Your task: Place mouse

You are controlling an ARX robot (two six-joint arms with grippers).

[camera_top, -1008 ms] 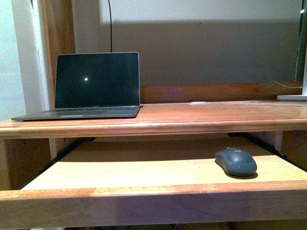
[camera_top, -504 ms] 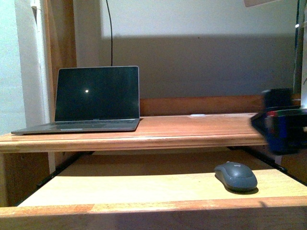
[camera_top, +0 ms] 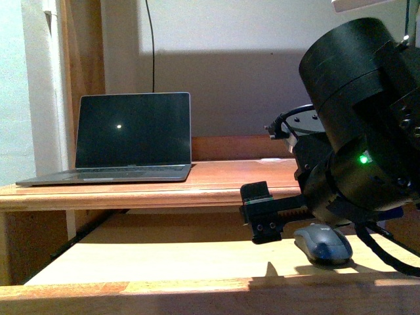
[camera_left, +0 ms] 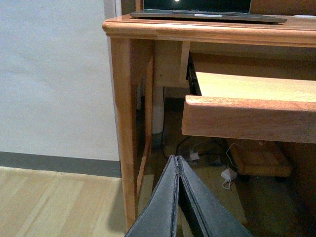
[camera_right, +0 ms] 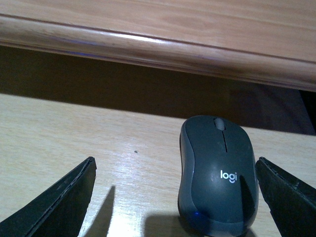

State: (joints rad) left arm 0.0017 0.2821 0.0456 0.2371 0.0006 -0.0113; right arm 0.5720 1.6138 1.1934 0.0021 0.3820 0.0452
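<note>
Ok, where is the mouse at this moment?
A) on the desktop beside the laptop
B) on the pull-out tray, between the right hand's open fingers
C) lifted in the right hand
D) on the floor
B: the mouse rests on the pull-out tray, with the right hand open and one finger on either side of it.

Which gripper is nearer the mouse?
Right. The right gripper is open around the mouse on the pull-out shelf; the left gripper is shut, low in front of the desk, well away.
</note>
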